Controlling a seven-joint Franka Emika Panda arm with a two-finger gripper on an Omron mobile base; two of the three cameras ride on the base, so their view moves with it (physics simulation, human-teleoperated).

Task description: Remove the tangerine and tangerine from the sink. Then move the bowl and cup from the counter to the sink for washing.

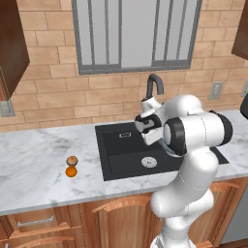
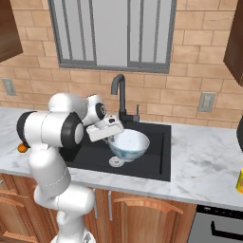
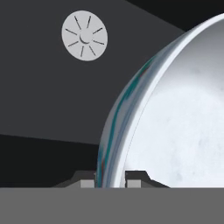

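While the arm reaches out over the sink (image 2: 163,142), the gripper (image 3: 110,179) is clamped narrow on the rim of the bowl (image 2: 129,144), one finger (image 3: 83,180) outside the wall and the other inside, as the hand view shows. Bowl hangs tilted above the black basin, looks clear of the floor, though from the right base view I can't be sure it isn't touching. Round silver drain (image 1: 149,162) sits on the basin floor just below and beside the bowl; it also shows at upper left in the hand view.

Left of the sink on the counter (image 1: 34,160), the two tangerines (image 1: 71,166) sit touching, the duller tan one behind the bright orange one, well apart from the basin.

Off at the right edge of the right base view, the cup (image 2: 239,180) stands on the counter, yellow, cut off by the frame.

Behind the basin, the dark curved faucet (image 2: 119,95) rises against the brick wall (image 2: 199,71), with a window (image 2: 111,33) above it.
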